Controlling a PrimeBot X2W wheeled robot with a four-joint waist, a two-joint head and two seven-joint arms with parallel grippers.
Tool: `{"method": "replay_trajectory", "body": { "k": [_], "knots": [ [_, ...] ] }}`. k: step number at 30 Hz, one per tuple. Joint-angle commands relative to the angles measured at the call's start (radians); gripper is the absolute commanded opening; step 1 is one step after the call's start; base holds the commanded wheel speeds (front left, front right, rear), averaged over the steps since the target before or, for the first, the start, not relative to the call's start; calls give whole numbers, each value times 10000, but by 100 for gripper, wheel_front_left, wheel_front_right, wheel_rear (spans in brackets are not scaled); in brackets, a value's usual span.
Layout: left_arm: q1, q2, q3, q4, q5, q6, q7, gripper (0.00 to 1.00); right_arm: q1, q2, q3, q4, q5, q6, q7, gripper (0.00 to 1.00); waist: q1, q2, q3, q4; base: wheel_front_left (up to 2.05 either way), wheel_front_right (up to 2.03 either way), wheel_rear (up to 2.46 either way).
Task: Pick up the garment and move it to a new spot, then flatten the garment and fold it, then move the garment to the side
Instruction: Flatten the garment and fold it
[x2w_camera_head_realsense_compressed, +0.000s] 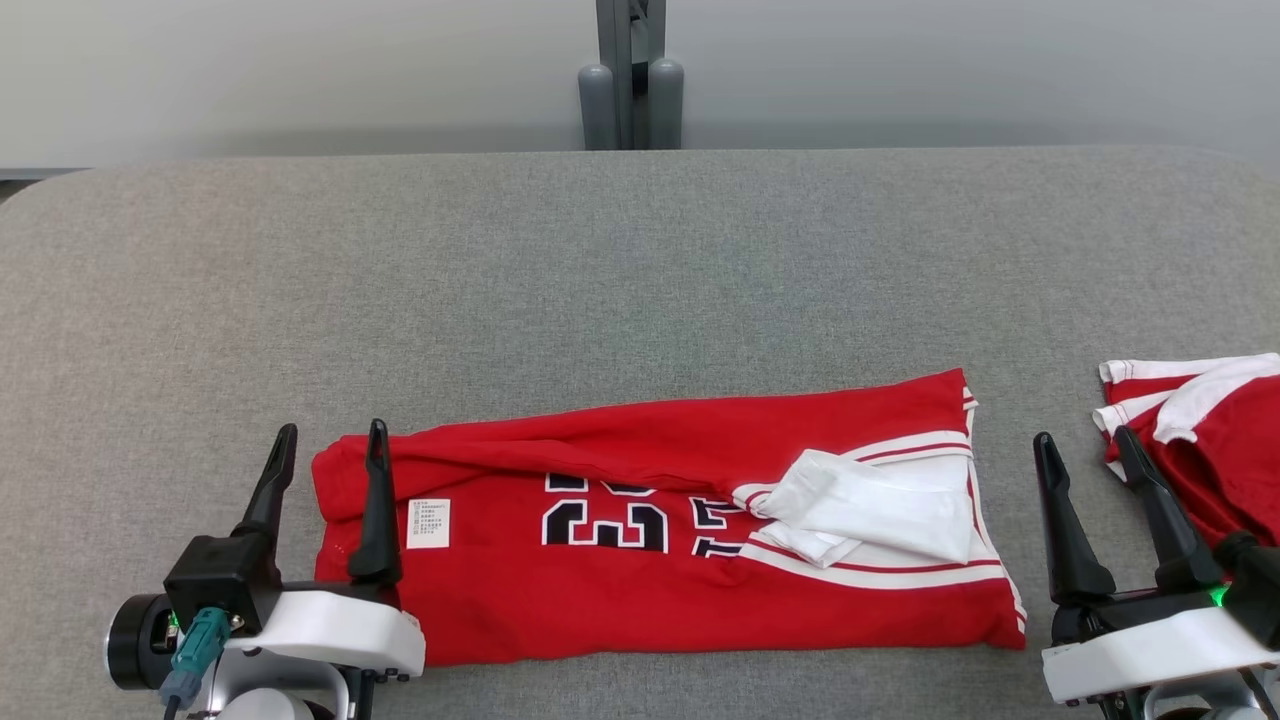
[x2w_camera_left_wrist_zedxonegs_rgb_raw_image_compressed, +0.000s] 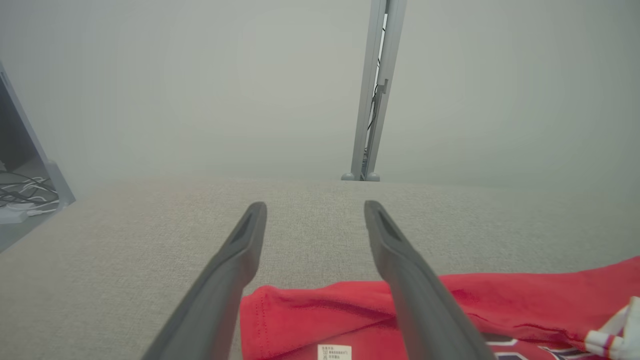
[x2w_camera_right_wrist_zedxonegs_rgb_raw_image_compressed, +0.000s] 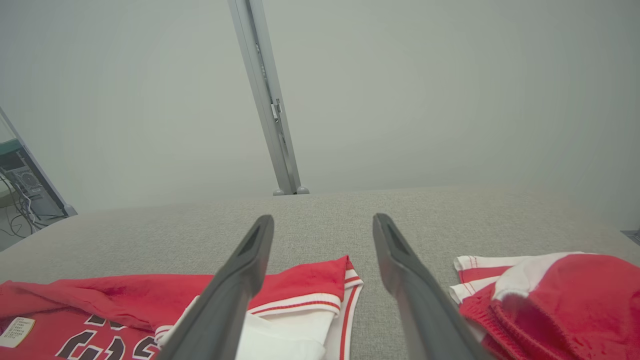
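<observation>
Lower centre of frame: we find red garment (x2w_camera_head_realsense_compressed: 640, 540) folded on grey table (x2w_camera_head_realsense_compressed: 640, 250). Left gripper (x2w_camera_head_realsense_compressed: 332, 428) at its left end, spread, empty. Right gripper (x2w_camera_head_realsense_compressed: 1083, 435) lower right, spread, empty.

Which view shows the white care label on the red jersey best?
Head view: the care label lies whole and flat on the red jersey. The left wrist view cuts the label at its bottom edge; the right wrist view shows it slanted at the far left.
</observation>
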Motion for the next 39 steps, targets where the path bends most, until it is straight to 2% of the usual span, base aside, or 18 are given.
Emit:
{"method": "replay_trajectory", "body": {
  "k": [1, 7, 21, 30, 31, 35, 39],
  "knots": [
    [44, 67, 53, 119, 139, -92, -38, 100, 67, 18, -46, 11, -86, 6, -12, 100, 0, 0, -68, -12, 0, 0, 0],
    [-24, -14, 165, 457, 178, -416, -44, 100, 106, 59, -131, 140, -160, 6, 102, 100, 0, 0, -125, -25, 0, 0, 0],
    [-226, -230, 402, 548, 568, -624, -46, 100, -154, -60, -77, 582, -141, 6, 326, 100, 0, 0, -51, 226, 0, 0, 0],
    [-531, -294, 319, 657, 865, -860, -46, 100, -820, -316, 713, 2866, 149, 6, 313, 100, 0, 0, 347, 435, 0, 0, 0],
    [-624, -307, 330, 712, 894, -946, -47, 100, -946, -298, 851, 3438, 242, 6, 230, 100, 0, 0, 440, 489, 0, 0, 0],
    [-721, -386, 300, 775, 1009, -1021, -46, 100, -1259, -218, 930, 4490, 420, 6, 4, 100, 0, 0, 625, 550, 0, 0, 0],
    [-826, -440, 302, 799, 1049, -1060, -46, 100, -1480, -118, 1016, 5204, 550, 4, -146, 100, 0, 0, 739, 563, 0, 0, 0]
  ]
}}
